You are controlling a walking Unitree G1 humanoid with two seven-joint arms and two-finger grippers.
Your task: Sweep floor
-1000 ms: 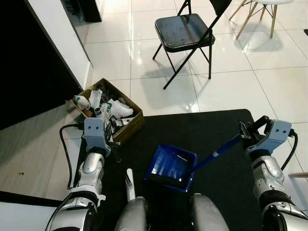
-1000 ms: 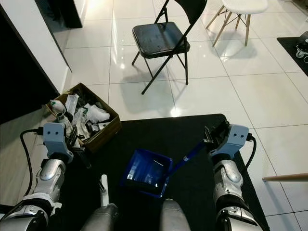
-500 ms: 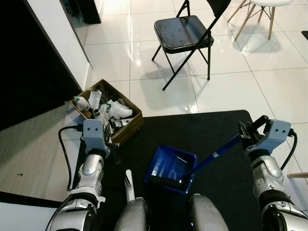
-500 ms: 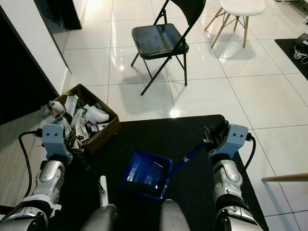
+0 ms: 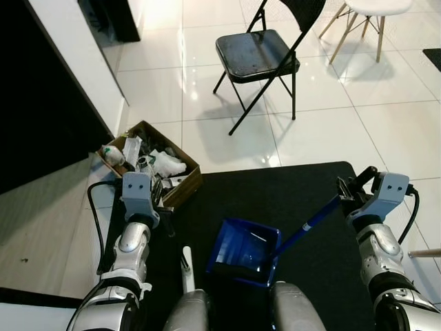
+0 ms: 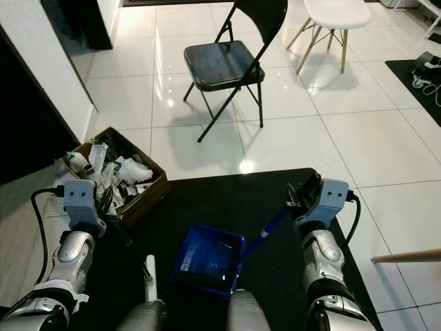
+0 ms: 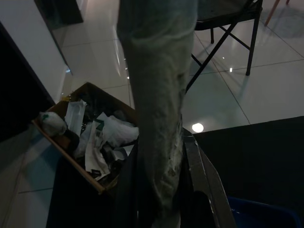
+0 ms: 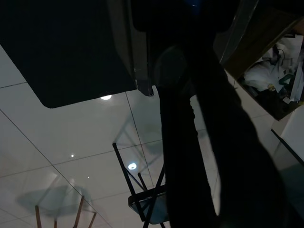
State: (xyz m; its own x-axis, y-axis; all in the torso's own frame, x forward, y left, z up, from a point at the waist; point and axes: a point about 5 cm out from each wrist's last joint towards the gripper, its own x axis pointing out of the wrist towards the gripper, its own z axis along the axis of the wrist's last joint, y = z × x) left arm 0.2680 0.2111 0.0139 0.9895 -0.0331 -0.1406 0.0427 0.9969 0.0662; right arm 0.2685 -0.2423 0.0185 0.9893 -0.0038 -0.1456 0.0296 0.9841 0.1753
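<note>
A blue dustpan (image 5: 242, 249) rests on the black mat (image 5: 275, 189) just in front of my knees. Its blue handle (image 5: 310, 224) slants up to my right gripper (image 5: 346, 193), which is shut on it. The same handle runs as a dark bar (image 8: 190, 156) through the right wrist view. My left gripper (image 5: 160, 207) is shut on a pale broom handle (image 7: 159, 118), held about upright between its dark fingers (image 7: 204, 180). The lower white part of that broom handle (image 5: 186, 265) shows near my left knee.
A cardboard box (image 5: 180, 185) full of crumpled rubbish sits at the mat's left corner beside a dark wall. A black folding chair (image 5: 258, 52) stands on the white tiles ahead, with a white chair (image 5: 365, 14) further right. A wooden stick (image 5: 427, 253) juts in at the right.
The whole view has shifted a little, so chair and box sit lower in the picture. Both grippers keep their holds, and the dustpan stays on the mat.
</note>
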